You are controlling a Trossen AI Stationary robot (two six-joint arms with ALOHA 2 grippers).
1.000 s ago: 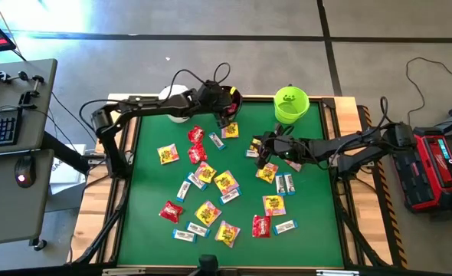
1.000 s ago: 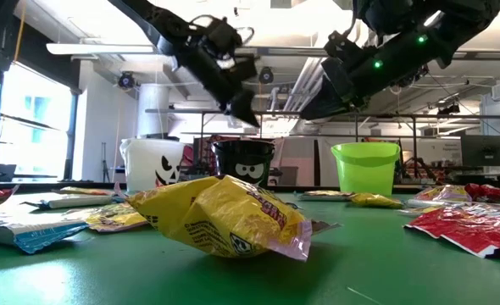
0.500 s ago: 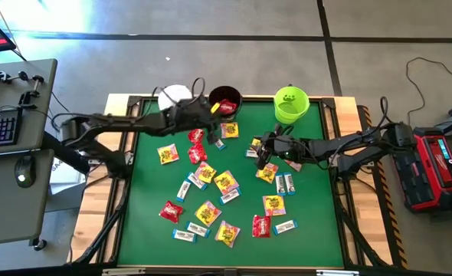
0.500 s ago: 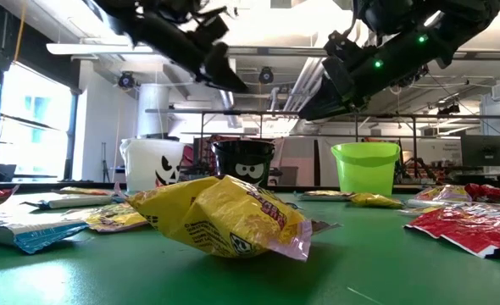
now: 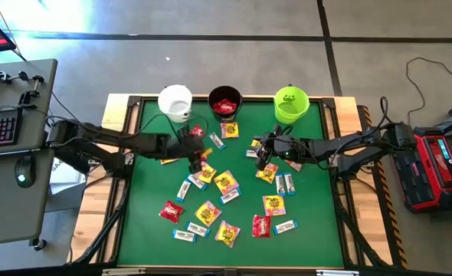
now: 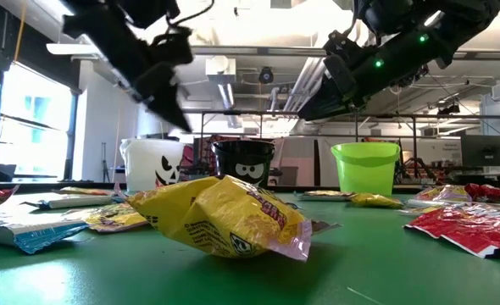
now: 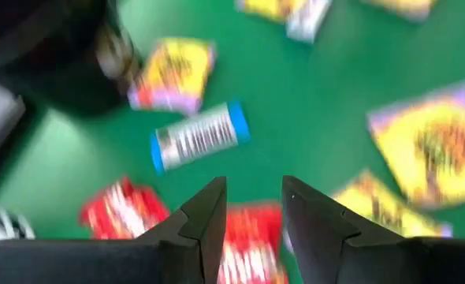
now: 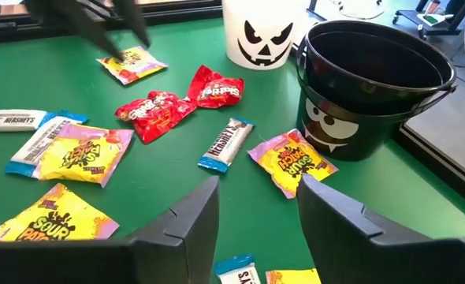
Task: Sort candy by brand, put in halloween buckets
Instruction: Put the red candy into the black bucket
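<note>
Three buckets stand along the far edge: white [image 5: 175, 102], black [image 5: 225, 101] with red candy inside, and lime green [image 5: 291, 105]. Red packets [image 5: 171, 211], yellow-and-pink packets [image 5: 226, 181] and white-and-blue bars [image 5: 185, 188] lie flat and scattered on the green mat. My left gripper [image 5: 199, 151] hovers open above the mat near the black bucket. In its wrist view, a red packet [image 7: 248, 237] lies below its fingers [image 7: 254, 189]. My right gripper [image 5: 262, 153] hangs open over candy near the green bucket and touches nothing.
The mat's raised frame [image 5: 134, 192] bounds the work area. Packets crowd the mat's middle and near part; bare mat [image 5: 318, 199] shows along the right side. A desk with a keyboard [image 5: 0, 126] stands left of the table, and a red case [image 5: 433, 165] right of it.
My left gripper has drawn back from above the black bucket, toward the table's near and left side, and now hangs over the red packets in front of the buckets. Red candy shows in the black bucket once the gripper is clear.
</note>
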